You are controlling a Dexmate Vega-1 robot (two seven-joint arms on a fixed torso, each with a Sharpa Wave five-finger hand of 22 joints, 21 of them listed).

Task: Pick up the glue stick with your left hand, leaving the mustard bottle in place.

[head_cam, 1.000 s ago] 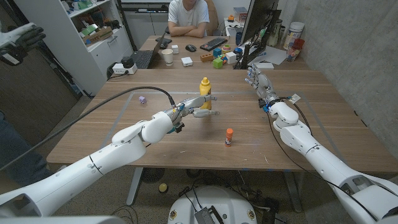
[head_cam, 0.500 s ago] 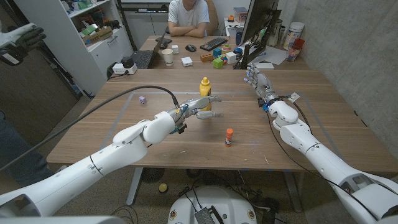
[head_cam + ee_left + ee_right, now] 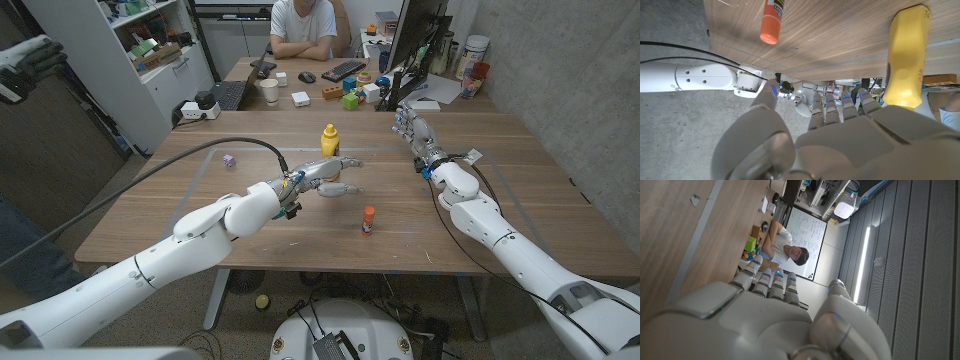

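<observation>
Starting at your left, a small purple object (image 3: 229,160) sits on the wooden table (image 3: 180,190), too small to identify. Your left hand (image 3: 325,175) reaches out over the middle of the table, fingers spread and nothing in them; its fingertips (image 3: 350,160) lie just near of the mustard bottle (image 3: 329,139), and from the head view you cannot tell whether they touch it. In the left wrist view the fingers (image 3: 840,107) stretch apart and empty, with the yellow bottle beside them and cut off at one end. The glue stick (image 3: 368,220), orange cap up, stands to the right of and nearer than that hand, apart from it; in the left wrist view only its capped end shows at the frame's edge. Farther right, your right hand (image 3: 412,128) sits at the table's far right side, fingers extended and holding nothing, raised clear of the wood. Beyond the table a second desk (image 3: 250,72) carries a laptop, keyboard, cup and coloured blocks, a person (image 3: 305,25) sits behind it with folded arms, and shelving (image 3: 150,50) stands at far left.
</observation>
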